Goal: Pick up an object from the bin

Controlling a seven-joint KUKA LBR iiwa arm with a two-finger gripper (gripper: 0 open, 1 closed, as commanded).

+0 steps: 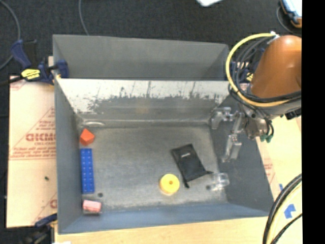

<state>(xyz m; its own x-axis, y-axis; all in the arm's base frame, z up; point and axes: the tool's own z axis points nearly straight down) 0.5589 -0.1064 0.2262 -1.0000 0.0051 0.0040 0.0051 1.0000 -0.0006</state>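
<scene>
"What's lying in the bin (pixel 142 93)?"

"Along the left wall there's an orange block (pixel 87 136), with a long blue brick (pixel 87 170) just in front of it. A pink block (pixel 92 206) sits in the near-left corner."

"And further over?"

"A yellow round piece (pixel 169 184) lies just beside a black rectangle (pixel 189 163), which is flat and askew. Right of those is a clear thing (pixel 218 182)."

"The tool?"

"The tool (pixel 231 149) hangs by the right wall. It's just right of the black rectangle and behind the clear thing, the two nearest to it. Wide or narrow, I cannot tell."
</scene>
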